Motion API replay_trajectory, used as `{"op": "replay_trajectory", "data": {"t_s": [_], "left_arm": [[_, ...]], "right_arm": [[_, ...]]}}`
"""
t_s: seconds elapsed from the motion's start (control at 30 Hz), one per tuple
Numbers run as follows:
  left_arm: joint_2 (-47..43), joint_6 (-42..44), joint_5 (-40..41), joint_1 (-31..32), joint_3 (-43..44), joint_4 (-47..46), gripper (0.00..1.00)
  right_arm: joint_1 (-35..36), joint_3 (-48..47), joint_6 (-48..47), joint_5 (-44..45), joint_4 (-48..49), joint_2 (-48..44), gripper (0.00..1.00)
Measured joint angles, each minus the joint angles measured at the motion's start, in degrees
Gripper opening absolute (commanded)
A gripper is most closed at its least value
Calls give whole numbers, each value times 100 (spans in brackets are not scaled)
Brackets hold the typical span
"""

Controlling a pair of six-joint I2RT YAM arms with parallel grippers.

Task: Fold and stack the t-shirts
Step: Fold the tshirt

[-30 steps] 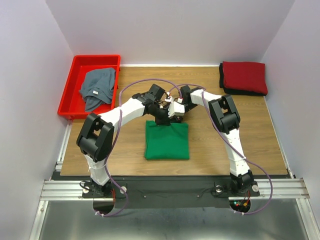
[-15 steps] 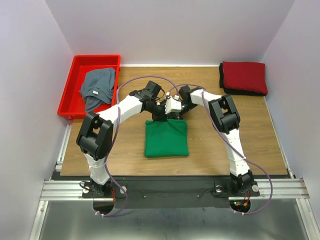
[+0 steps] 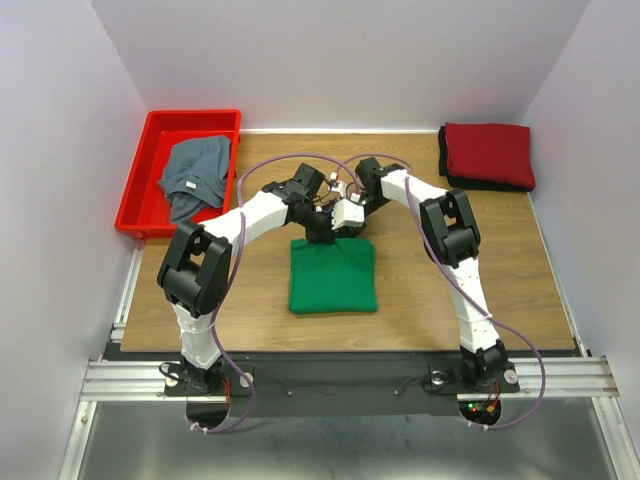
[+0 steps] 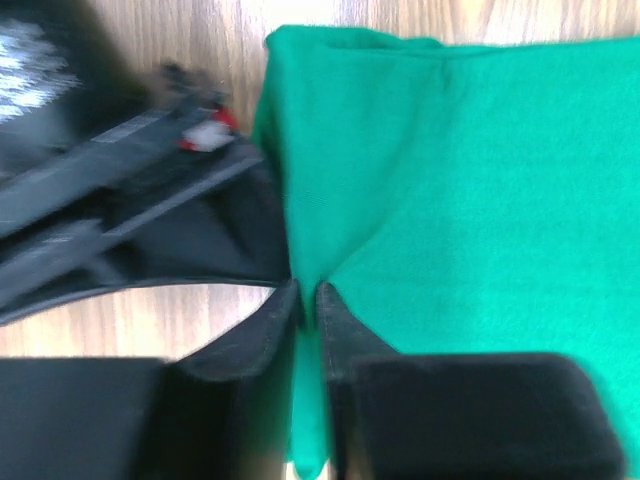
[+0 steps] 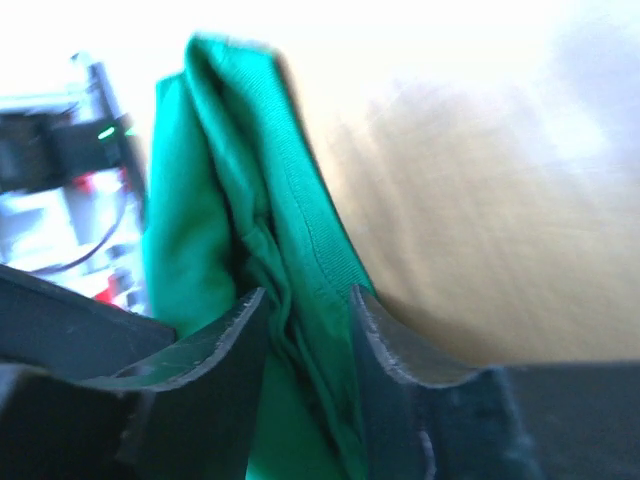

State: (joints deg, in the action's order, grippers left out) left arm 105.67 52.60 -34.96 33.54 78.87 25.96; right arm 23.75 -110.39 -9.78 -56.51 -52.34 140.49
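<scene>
Two hands are at one far edge: left hand (image 4: 308,298) clamped thin on the folded bright green cloth t-shirt (image 3: 333,275), right hand (image 5: 300,305) opening around it. The shirt lies centre of the wooden surface (image 3: 450,290).

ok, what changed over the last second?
The left gripper and right gripper, pinching the far edge of the green t-shirt, moved slightly away from the bases, dragging it along. Grey-blue t-shirt in the red bin and dark red t-shirt stayed put.
</scene>
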Motion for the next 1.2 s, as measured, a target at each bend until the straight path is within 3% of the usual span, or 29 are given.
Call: {"op": "replay_trajectory", "data": {"t_s": [0.13,0.3,0.63,1.2], "left_arm": [[0,57,85,-7,9,39,41],[-48,-52,138,-129,170,107,42],[-498,-813,-66,-1093,125,149,41],[192,-966,-273,-1180,-52,479,40]], "right_arm": [[-173,-413,28,686,35,-101,50],[-535,-584,-50,1342,118,-382,51],[-946,555,-667,1384,0,-1781,52],[-787,1193,-1257,1464,-129,-1722,52]]}}
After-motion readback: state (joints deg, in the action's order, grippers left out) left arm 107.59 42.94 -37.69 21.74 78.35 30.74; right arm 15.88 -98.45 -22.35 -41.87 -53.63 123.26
